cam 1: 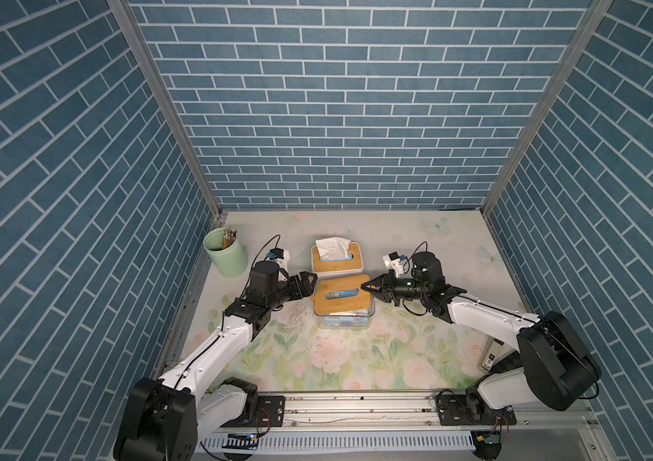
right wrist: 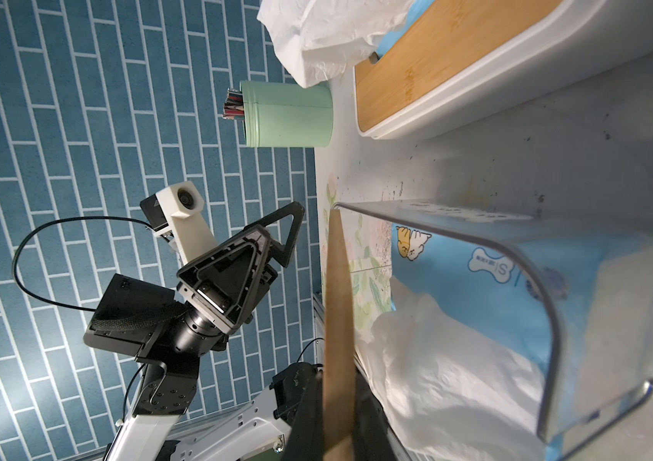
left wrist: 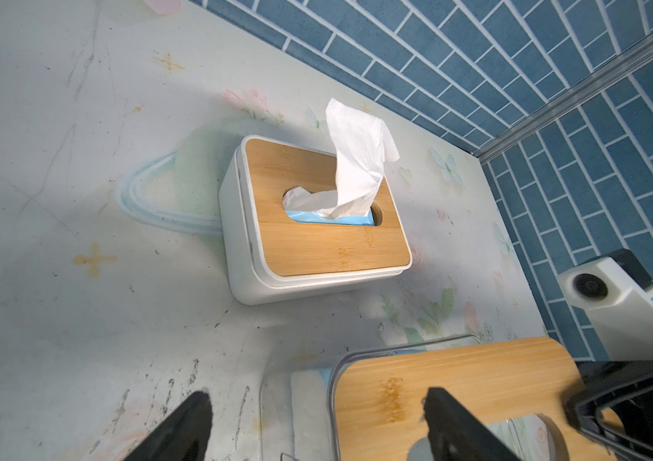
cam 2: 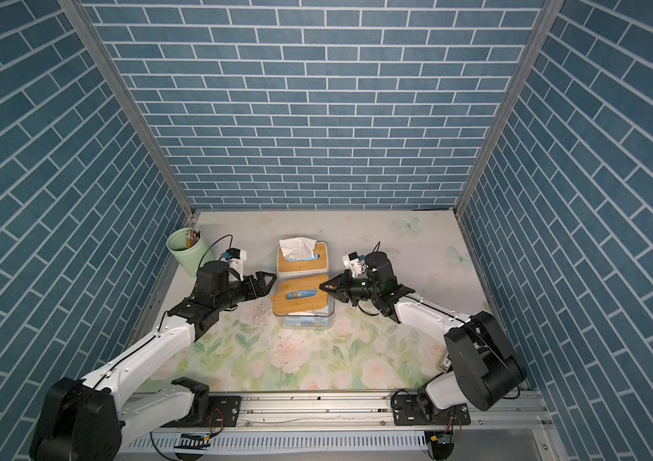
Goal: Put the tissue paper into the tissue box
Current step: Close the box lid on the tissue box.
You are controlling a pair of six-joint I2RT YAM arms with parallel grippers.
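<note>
1. Right gripper (cam 1: 364,286) was clamped on one end of the bamboo lid (cam 1: 340,297), which sat askew over the clear tissue box (cam 1: 344,322).
2. Left gripper (cam 1: 311,284) stood wide at the lid's opposite end, gripping nothing; contact could not be told.
3. Blue-wrapped tissue pack (right wrist: 476,271) lay inside the clear box, below the held lid.
4. White tissue box (left wrist: 237,239) stood beyond both grippers, with a tissue sheet (left wrist: 357,159) rising from its slot.

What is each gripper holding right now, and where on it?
The right gripper is shut on the bamboo lid, pinching the edge at its end nearest that arm, over the clear tissue box. The left gripper is open, holding nothing.
</note>
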